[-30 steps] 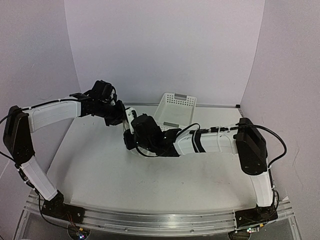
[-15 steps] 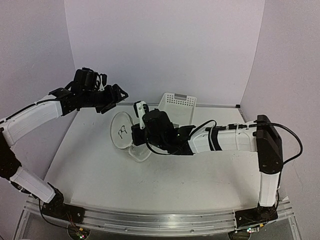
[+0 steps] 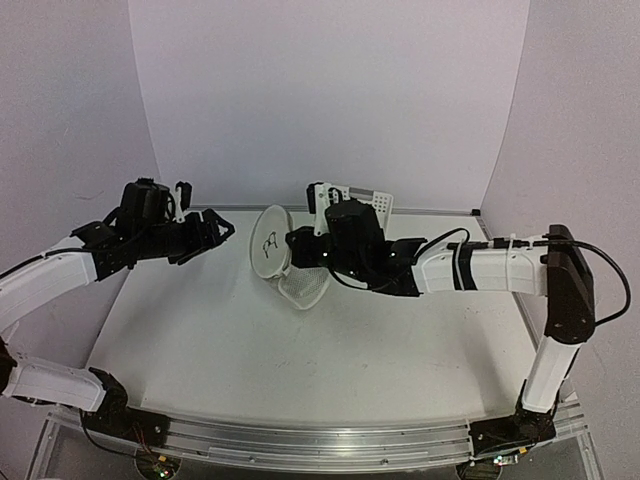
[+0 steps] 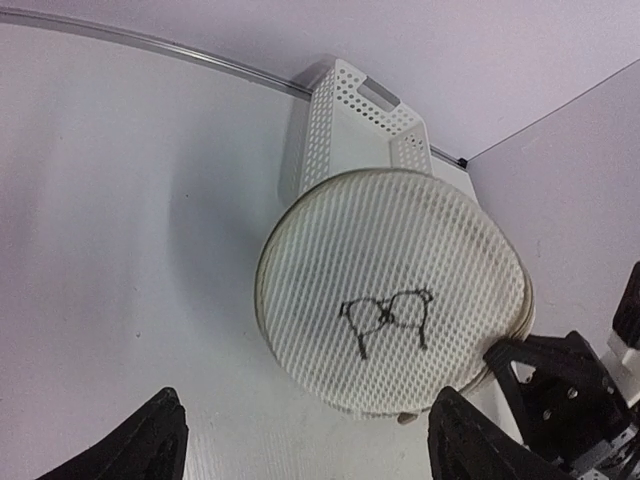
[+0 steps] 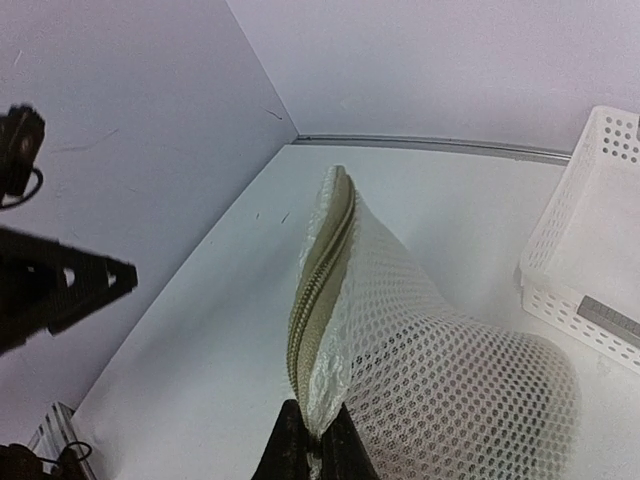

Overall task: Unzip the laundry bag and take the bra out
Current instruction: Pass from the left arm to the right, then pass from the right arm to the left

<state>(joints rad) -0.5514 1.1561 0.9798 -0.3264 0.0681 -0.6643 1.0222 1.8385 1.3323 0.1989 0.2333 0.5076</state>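
Observation:
The laundry bag [image 3: 268,243] is a white mesh disc held up on edge above the table, its round lid with the black mark [image 4: 385,322] facing my left arm. Loose mesh [image 3: 305,288] sags below it. My right gripper [image 5: 312,445] is shut on the bag's rim beside the beige zipper [image 5: 322,290], which runs closed along the edge. In the top view my right gripper [image 3: 293,256] sits just right of the lid. My left gripper [image 3: 213,236] stands open, apart from the bag on its left, with nothing between its fingers [image 4: 160,445]. The bra is hidden.
A white lattice basket [image 3: 362,203] stands at the back of the table, just behind the bag and my right wrist; it also shows in the wrist views, the basket [image 4: 350,120] [image 5: 600,250]. Purple walls close in the back and both sides.
My left gripper opened, let go and drew back to the left. My right arm moved to the right and carried the bag up and toward the back, turning its lid to face left.

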